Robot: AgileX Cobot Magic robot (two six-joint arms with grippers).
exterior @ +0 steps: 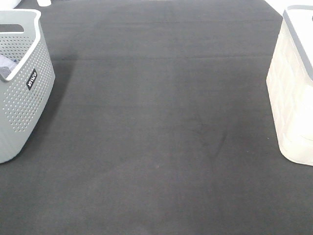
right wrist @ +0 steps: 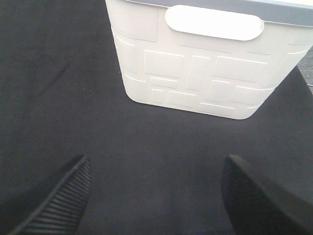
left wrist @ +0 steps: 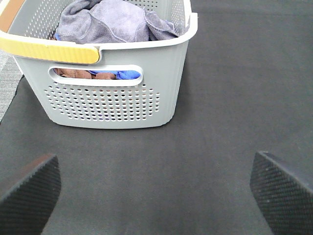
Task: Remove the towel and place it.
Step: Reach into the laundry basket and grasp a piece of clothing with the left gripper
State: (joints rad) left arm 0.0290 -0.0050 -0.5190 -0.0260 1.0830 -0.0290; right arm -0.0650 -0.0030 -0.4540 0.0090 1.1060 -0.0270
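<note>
In the left wrist view you see the left hand [left wrist: 156, 196] open. Its two dark ribbed fingers [left wrist: 29, 196] are spread wide, with only the dark surface [left wrist: 195, 161] between them. Beyond the hand, the grey basket [left wrist: 112, 103] stands on the surface, apart from both fingers. Through its handle slot you see a brown cloth [left wrist: 78, 74] and a blue cloth [left wrist: 128, 75]. The towel [left wrist: 112, 22] lies crumpled on top of them inside the grey basket, reaching about rim level. In the right wrist view the right hand [right wrist: 156, 200] is likewise open and empty, and the white basket [right wrist: 195, 78] stands beyond it. In the high view, the grey basket sits at the left edge of the surface and the white basket at the right edge, well apart.
</note>
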